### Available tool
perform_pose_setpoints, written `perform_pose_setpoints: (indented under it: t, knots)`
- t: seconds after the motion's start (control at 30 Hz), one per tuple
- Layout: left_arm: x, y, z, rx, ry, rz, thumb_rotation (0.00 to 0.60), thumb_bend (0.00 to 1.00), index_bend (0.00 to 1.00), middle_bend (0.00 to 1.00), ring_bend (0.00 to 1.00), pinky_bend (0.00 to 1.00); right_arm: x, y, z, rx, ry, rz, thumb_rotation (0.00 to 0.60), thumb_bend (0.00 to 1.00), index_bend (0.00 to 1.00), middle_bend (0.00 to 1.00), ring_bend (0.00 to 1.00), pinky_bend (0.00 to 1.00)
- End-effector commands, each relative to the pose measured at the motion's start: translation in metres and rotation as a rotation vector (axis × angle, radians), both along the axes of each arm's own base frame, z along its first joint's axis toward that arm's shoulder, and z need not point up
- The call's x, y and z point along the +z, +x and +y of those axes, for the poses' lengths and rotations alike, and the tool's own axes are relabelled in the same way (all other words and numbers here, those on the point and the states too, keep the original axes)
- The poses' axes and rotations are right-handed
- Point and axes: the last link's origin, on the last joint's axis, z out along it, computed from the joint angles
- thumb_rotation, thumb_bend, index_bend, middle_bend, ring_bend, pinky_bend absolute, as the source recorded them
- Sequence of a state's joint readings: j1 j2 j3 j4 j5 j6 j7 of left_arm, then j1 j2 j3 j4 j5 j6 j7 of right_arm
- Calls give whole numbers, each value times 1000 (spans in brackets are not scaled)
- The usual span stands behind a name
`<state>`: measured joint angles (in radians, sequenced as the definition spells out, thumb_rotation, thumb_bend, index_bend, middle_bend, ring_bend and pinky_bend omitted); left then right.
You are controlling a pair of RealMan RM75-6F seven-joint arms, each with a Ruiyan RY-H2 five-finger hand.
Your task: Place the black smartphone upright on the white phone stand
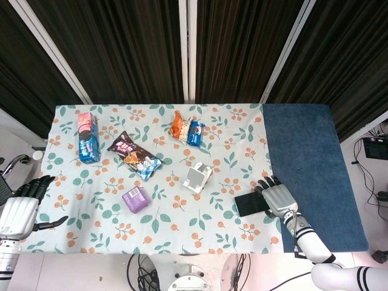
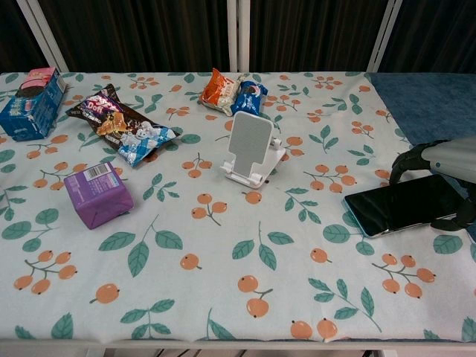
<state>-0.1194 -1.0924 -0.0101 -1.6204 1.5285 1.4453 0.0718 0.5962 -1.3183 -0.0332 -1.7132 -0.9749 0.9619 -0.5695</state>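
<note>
Flowered table point(image 1: 182, 227), right hand point(image 1: 277, 197) holding phone point(image 1: 250, 204).
Left hand point(image 1: 21, 206) visible from above only, off the left table edge, fingers apart, holding nothing. Phone point(image 2: 401, 204) flat, long axis across the table, its right end under the right hand point(image 2: 446, 160). Stand point(image 2: 251, 147) upright, well left of phone.

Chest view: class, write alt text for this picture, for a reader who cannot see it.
The right hand grips a black phone at the right edge of a floral tablecloth, the phone's left end resting on the table. An empty white stand sits mid-table, with snack packets and a purple box further left.
</note>
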Motion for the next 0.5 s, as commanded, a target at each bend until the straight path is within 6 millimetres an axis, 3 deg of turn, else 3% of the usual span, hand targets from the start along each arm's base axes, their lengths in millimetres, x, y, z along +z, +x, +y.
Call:
perform_pose_setpoints:
  t: [0.03, 0.17, 0.5]
  knots:
    - [0, 0, 0, 1, -2, 0, 363, 61, 116, 106, 132, 223, 1, -2, 0, 3, -9, 0, 600, 213, 585, 254, 47, 0]
    - [-1, -1, 0, 5, -5, 0, 364, 61, 116, 106, 132, 223, 3, -2, 0, 15, -21, 2, 600, 238, 587, 345, 177, 0]
    - [-2, -1, 1, 8, -6, 1, 365, 62, 116, 104, 133, 223, 8, -1, -2, 31, -77, -35, 600, 295, 620, 418, 426, 25]
